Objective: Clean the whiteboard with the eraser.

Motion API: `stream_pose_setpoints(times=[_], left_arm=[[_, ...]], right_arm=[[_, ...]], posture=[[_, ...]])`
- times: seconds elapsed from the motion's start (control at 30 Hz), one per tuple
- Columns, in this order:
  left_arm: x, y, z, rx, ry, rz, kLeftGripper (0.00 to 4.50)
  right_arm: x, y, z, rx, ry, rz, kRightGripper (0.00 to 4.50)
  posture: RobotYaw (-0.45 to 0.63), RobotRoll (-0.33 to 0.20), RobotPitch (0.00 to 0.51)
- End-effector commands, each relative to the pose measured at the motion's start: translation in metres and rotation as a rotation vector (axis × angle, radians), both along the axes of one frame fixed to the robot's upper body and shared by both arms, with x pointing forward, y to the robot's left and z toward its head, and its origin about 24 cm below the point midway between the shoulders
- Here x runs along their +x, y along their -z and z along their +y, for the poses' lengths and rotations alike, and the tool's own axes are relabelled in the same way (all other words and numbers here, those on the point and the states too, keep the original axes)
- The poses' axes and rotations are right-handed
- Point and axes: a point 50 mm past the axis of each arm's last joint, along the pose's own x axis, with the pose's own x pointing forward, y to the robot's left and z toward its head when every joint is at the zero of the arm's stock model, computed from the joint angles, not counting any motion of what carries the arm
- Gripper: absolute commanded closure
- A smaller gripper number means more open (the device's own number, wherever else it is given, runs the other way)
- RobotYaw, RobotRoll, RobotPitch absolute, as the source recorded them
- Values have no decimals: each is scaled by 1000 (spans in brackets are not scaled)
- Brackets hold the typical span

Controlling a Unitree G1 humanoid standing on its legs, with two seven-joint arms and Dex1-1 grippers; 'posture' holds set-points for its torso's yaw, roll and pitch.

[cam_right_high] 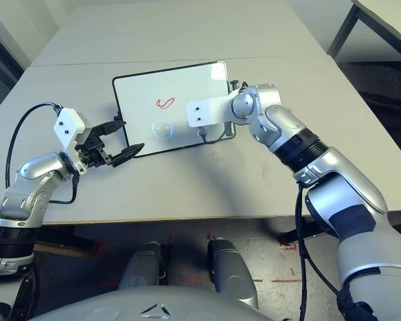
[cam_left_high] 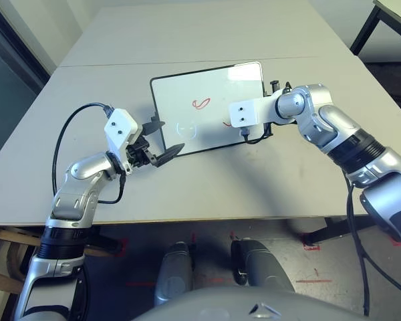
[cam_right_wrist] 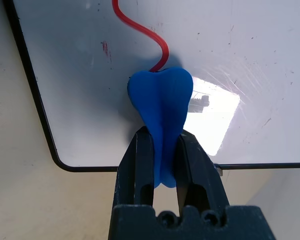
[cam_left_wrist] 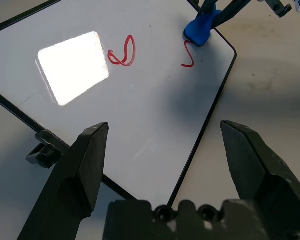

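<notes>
Wiping has to begin from the near right corner of the board, judging by how things lie. Nearest the robot, the left gripper (cam_left_high: 162, 142) hangs with its two black fingers spread wide and nothing between them, poised at the near left corner of the small rectangular whiteboard with the thin black frame (cam_left_high: 187, 93), which lies flat on the pale grey table (cam_left_high: 187, 187); one of the board's little side knobs (cam_left_wrist: 44, 152) sits just beside that finger. Across from it, the right gripper (cam_right_wrist: 162, 150) is clamped on the waist of the bright blue bone-shaped eraser (cam_right_wrist: 161, 107), whose broad lobe rests at the tail of a red S-shaped squiggle (cam_left_wrist: 188, 54) close to the board's near right corner. Farther in sits a red looped scribble (cam_left_high: 200, 103), untouched, with a faint circular reflection (cam_left_high: 186, 128) nearer the robot. To do this stroke well, press the eraser flat against the surface and drag it along the squiggle's whole length. The free gripper could bear on the frame so the light board does not slide. Then carry the eraser on to the loop.
</notes>
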Motion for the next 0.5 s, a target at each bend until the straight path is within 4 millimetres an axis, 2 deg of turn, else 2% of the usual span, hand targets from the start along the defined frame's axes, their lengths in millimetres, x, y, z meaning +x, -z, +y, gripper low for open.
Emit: stream_pose_setpoints(times=[0.03, 0.5], left_arm=[[-2, 0, -3, 21, 12, 1, 0], [-4, 2, -1, 21, 7, 9, 0]], right_arm=[[2, 3, 1, -2, 8, -8, 4106], [-17, 19, 36, 19, -116, 18, 4106]], posture=[[-46, 0, 82], [-39, 0, 94]])
